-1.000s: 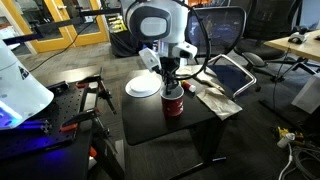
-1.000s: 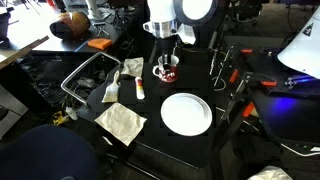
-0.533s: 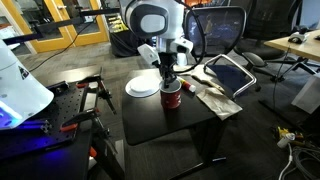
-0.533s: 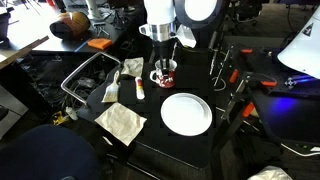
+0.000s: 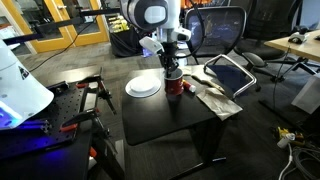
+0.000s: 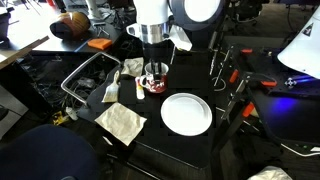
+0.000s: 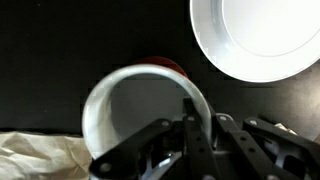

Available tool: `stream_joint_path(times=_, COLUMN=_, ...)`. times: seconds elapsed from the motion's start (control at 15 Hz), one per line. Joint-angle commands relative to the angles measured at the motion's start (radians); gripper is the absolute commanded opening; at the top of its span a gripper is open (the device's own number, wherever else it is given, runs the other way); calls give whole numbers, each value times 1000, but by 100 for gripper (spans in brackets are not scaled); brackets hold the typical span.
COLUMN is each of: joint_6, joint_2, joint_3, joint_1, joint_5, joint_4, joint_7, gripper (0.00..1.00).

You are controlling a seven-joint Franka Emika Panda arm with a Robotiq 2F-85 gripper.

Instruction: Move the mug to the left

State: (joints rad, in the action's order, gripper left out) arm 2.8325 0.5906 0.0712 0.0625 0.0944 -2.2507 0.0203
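The small dark red mug (image 5: pixel 174 85) with a white inside is held just above the black table beside the white plate (image 5: pixel 144 85); it also shows in an exterior view (image 6: pixel 154 83). My gripper (image 5: pixel 171 68) comes down from above and is shut on the mug's rim. In the wrist view the mug's white rim (image 7: pixel 110 90) fills the lower left, with one finger inside and one outside the wall at my gripper (image 7: pixel 200 120). The plate (image 7: pixel 260 40) lies at the upper right there.
The black table (image 5: pixel 165 118) holds crumpled paper and cloth (image 6: pixel 122 122) at one side, with a small bottle (image 6: pixel 139 89) near the mug. A tool stand (image 6: pixel 218 70) and office chairs (image 5: pixel 225 35) surround the table.
My gripper has carried the mug across the table: away from the front edge alongside the plate in one exterior view, leftwards toward the paper in the other.
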Motion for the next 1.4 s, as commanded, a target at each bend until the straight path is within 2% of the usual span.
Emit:
stream_joint_path(times=0.0, joint_6=-10, joint_2=-23, joint_3=-7, joint_1=34, joint_5=12, joint_4=26, joint_7=16, gripper=2)
stream_joint_path(times=0.53, joint_6=-17, joint_2=-18, joint_3=-7, joint_1=86, joint_5=31, joint_4=65, joint_7=13, gripper=2)
stream_joint_path(times=1.0, joint_6=-25, joint_2=-51, joint_3=-62, joint_1=136, joint_5=38, joint_4=19, joint_7=-46, gripper=2)
stream_joint_path(times=1.33, joint_6=-64, joint_2=-44, joint_3=-87, joint_1=142, joint_5=32, joint_4=14, joint_7=-70, gripper=2)
